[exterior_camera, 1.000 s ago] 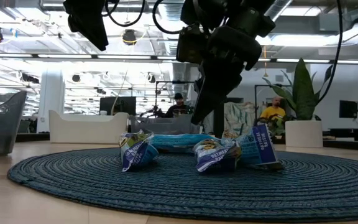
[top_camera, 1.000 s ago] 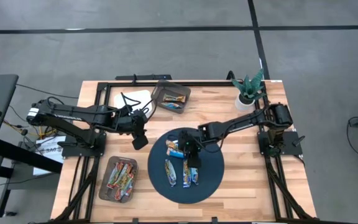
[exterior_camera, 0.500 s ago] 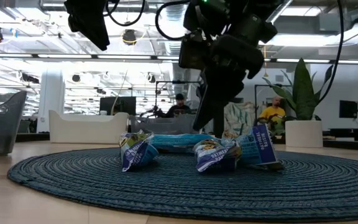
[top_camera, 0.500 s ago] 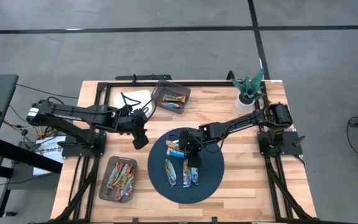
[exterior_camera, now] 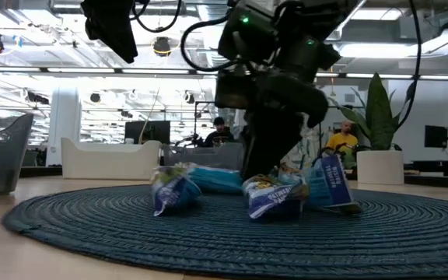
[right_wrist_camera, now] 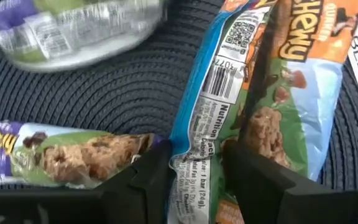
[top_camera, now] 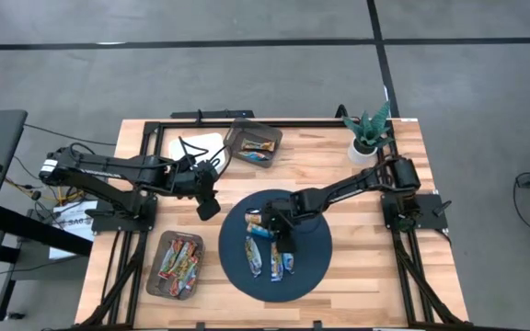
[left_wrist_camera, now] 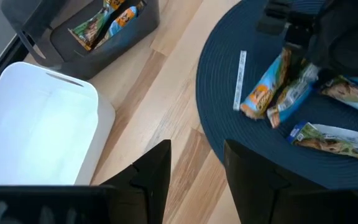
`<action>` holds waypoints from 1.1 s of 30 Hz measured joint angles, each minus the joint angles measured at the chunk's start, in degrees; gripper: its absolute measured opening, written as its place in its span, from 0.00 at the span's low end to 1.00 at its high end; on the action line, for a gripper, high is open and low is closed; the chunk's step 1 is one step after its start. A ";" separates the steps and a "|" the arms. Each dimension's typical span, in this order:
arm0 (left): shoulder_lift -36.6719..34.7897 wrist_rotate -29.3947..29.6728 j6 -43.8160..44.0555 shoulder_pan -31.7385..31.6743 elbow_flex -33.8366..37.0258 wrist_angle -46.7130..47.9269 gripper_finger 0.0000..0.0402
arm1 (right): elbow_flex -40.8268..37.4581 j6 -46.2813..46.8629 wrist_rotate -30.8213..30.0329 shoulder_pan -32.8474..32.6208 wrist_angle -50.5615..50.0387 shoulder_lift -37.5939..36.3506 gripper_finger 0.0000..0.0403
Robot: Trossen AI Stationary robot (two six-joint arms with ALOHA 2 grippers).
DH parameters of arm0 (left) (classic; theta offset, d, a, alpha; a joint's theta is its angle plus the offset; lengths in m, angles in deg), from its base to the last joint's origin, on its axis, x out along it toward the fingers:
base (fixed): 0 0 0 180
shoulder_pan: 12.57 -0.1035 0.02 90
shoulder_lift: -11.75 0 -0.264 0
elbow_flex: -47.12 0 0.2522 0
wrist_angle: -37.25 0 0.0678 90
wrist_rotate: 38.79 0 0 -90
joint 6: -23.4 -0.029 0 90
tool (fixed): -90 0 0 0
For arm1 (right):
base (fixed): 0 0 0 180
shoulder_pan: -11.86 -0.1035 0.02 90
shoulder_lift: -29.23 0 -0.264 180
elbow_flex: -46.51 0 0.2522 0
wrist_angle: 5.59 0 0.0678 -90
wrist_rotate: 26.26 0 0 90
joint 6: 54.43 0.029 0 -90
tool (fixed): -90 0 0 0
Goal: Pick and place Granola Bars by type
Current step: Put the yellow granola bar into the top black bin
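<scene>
As we watch, the right gripper (top_camera: 281, 246) has dropped lower onto the mat (top_camera: 313, 267), part-open jaws straddling a blue bar (right_wrist_camera: 253, 93), not yet clamped. Left gripper (top_camera: 208, 210) waits beside the mat, part-open, empty.

Granola Bars (left_wrist_camera: 303, 102) on blue mat (left_wrist_camera: 229, 93)

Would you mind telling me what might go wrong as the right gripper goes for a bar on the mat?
1. The right gripper straddles the end of a blue-edged bar, and a purple-wrapped bar lies right beside one finger, so it may get nudged or pinched too.
2. The bars on the blue mat lie crowded; lifting one could drag its neighbours.
3. A grip on the wrapper's end may slip.
</scene>
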 joint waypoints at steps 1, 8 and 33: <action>0.01 -0.02 0.12 0.00 0.00 0.03 0.35 | 0.36 -0.04 -0.19 0.06 0.29 0.12 0.38; -0.01 -0.37 1.07 0.00 0.00 -0.02 0.35 | 2.47 -0.93 -1.69 0.50 -1.61 0.12 0.26; -0.01 -0.09 1.60 0.00 0.00 -0.08 0.35 | 19.97 -2.40 -7.49 7.90 -12.85 -1.76 0.01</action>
